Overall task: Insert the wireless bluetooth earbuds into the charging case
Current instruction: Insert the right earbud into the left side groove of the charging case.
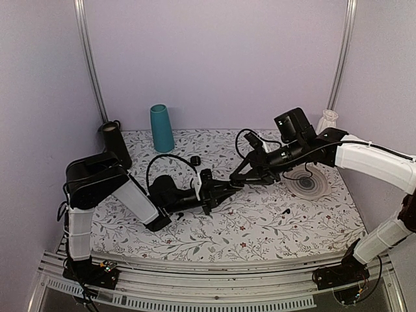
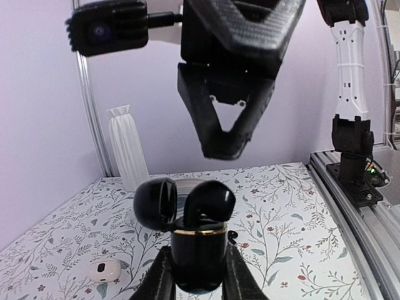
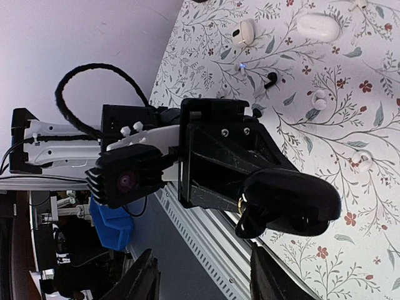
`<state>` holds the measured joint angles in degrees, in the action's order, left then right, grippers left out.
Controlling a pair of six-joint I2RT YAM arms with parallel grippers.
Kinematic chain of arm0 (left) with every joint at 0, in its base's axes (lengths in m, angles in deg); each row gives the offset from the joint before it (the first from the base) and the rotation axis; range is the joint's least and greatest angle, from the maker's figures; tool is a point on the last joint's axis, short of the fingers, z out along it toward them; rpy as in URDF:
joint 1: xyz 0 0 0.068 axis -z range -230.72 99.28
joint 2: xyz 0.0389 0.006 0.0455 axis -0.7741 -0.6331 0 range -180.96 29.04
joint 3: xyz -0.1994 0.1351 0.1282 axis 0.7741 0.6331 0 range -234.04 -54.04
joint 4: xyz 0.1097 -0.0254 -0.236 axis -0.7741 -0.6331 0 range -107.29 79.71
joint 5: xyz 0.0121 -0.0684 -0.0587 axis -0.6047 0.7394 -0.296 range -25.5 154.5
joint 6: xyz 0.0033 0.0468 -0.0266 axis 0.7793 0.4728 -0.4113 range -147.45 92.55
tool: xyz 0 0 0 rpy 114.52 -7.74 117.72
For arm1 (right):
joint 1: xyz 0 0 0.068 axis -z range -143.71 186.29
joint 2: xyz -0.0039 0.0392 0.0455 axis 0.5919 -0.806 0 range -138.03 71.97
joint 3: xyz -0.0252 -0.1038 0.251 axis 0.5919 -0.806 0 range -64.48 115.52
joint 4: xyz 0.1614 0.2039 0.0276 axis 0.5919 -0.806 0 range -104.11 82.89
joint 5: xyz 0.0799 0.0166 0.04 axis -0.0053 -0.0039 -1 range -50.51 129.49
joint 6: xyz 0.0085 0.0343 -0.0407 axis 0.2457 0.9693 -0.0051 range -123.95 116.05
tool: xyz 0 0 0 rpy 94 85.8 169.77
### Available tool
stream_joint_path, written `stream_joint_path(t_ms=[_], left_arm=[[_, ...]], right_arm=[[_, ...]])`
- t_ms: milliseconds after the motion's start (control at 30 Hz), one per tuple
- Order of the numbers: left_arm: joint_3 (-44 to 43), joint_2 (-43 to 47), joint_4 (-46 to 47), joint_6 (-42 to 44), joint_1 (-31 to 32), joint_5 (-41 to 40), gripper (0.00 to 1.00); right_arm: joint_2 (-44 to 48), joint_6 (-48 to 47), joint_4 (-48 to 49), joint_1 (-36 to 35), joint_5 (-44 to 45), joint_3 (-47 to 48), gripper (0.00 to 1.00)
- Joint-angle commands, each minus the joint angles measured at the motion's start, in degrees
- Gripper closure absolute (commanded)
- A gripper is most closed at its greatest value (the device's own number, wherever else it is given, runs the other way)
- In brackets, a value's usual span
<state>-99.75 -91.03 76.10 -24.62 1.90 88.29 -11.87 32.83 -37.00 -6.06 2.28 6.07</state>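
Low and centre in the left wrist view, the left pincer [image 2: 200, 278] clamps the charging case [image 2: 199, 250] upright with its lid swung left, so the wells face up. One earbud [image 2: 209, 201] pokes from it. Directly above, the right pincer [image 3: 203, 281] hangs with fingers apart, empty. A second earbud [image 1: 286, 211] lies lower right on the bench [image 1: 260, 227], with open room around it and well inside the edge.

left gripper [image 2: 197, 253] tight, right gripper [image 3: 203, 265] agape — tips close together
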Motion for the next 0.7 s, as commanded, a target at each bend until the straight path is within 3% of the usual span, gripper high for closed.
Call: stream_joint_path(t_ms=[0, 300, 500, 667], left_arm=[[-0.1, -0.5, 4.2, -2.3, -1.1, 3.8, 1.00], [0.0, 2.6, 1.0, -3.5, -1.6, 5.4, 1.00], [-0.4, 3.8, -1.2, -3.8, -1.7, 5.0, 1.00], [-0.1, 4.4, -1.3, -4.4, -1.8, 4.8, 1.00]], right_arm=[[4.0, -3.2, 1.1, 0.2, 5.3, -0.8, 0.52], [5.4, -6.2, 1.5, -3.0, 11.4, -1.9, 0.69], [4.5, -4.9, 0.7, -4.8, 15.5, -1.7, 0.75], [4.1, -3.2, 0.3, -5.1, 17.3, -1.7, 0.75]])
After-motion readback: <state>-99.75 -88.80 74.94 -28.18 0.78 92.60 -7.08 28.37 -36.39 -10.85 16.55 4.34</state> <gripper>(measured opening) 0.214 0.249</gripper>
